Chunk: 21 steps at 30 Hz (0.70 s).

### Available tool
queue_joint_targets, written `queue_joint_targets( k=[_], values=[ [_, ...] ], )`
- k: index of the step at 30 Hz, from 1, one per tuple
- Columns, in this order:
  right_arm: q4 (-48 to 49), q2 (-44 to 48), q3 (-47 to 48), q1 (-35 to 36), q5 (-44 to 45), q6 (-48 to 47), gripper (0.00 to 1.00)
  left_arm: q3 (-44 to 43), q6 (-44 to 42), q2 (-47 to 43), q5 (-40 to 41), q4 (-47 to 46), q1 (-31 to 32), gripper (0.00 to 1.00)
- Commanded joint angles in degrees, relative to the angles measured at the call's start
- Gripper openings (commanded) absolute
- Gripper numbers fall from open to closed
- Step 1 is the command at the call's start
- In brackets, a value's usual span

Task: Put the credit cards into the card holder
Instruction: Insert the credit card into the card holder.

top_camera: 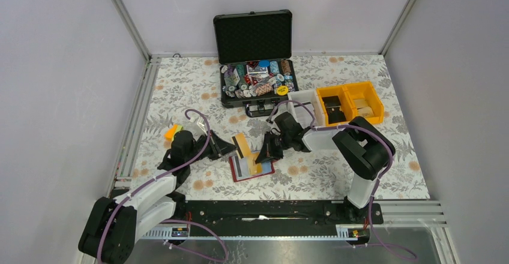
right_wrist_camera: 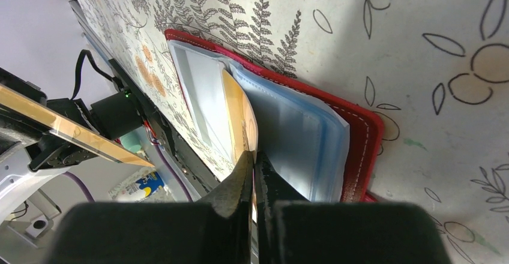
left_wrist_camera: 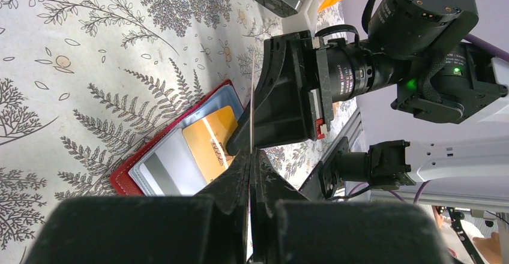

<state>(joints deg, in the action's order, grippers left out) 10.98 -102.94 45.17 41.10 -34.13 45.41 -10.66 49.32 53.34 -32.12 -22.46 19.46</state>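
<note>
Left of centre over the floral surface (top_camera: 180,90), the left gripper (left_wrist_camera: 251,159) is pressed together on a tan-gold credit card (top_camera: 242,145), which is held in the air close by the card holder (right_wrist_camera: 360,126). Thin, stiff and slick, the card looks best pinched along a short edge. The holder lies open and flat, dark red with pale clear sleeves, and an orange-gold card (left_wrist_camera: 210,141) already sits inside. Rightward, the right gripper (right_wrist_camera: 253,162) pinches one sleeve leaf (right_wrist_camera: 240,114). That leaf is soft plastic and seems likely to slip.

Bright, even light — soft shadows only.
We find both wrist views blurred at the bottom, where the left gripper (left_wrist_camera: 251,156) and right gripper (right_wrist_camera: 253,159) loom dark; table (top_camera: 335,166) sharp.
</note>
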Motion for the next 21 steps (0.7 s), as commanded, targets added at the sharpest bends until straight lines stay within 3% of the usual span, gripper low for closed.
queue_joint_targets(
  k=[1, 21],
  values=[
    [-5.0, -3.3, 0.1, 1.7, 3.4, -2.3, 0.00, 0.1, -1.2, 0.4, 0.4, -3.3, 0.2, 0.00],
    [-4.1, -7.1, 2.6, 3.0, 1.8, -3.1, 0.00, 0.0, -0.9, 0.2, 0.3, -3.4, 0.1, 0.00]
  ],
)
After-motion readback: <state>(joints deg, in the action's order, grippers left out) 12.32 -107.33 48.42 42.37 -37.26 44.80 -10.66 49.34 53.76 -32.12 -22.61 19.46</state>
